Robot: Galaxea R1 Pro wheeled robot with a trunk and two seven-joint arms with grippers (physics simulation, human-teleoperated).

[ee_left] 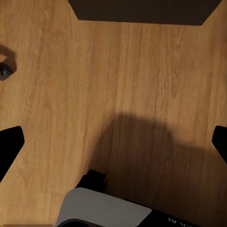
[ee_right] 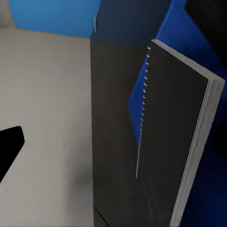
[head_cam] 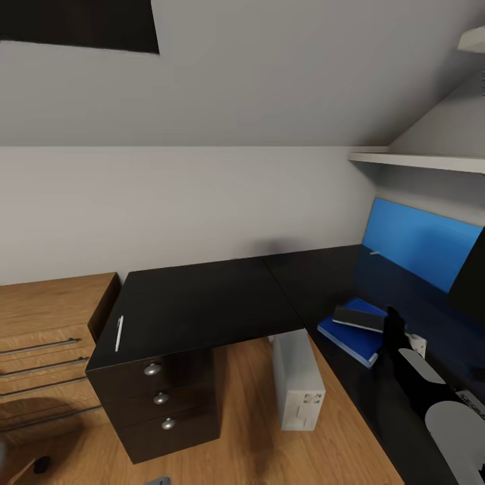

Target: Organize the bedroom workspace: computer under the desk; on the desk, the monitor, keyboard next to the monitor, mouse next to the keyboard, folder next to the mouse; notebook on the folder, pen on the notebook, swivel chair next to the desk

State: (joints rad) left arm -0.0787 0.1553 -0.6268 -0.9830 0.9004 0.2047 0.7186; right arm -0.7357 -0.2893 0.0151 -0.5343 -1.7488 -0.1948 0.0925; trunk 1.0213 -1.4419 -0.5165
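Note:
The desk (head_cam: pixel 202 303) has a glossy black L-shaped top. The thin white pen (head_cam: pixel 119 333) lies near its left edge, above the dark three-knob drawer unit (head_cam: pixel 160 397). On the right wing lies the blue folder (head_cam: pixel 353 337) with the grey notebook (head_cam: pixel 359 318) on top of it. My right gripper (head_cam: pixel 394 325) is right beside the notebook; in the right wrist view the notebook (ee_right: pixel 175 142) is close in front, over the folder (ee_right: pixel 182 35), and one fingertip (ee_right: pixel 10 142) stands wide, open. The light grey computer (head_cam: pixel 296 380) stands under the desk. The monitor (head_cam: pixel 471 276) shows at the right edge. My left gripper (ee_left: pixel 113 142) hangs open over the floor.
A light wood drawer chest (head_cam: pixel 47 337) stands left of the desk. A blue wall panel (head_cam: pixel 421 242) runs behind the right wing, with a white shelf (head_cam: pixel 417 160) above it. Wood floor (head_cam: pixel 249 431) lies open in front of the drawers. A small dark caster (ee_left: pixel 4 71) rests on the floor.

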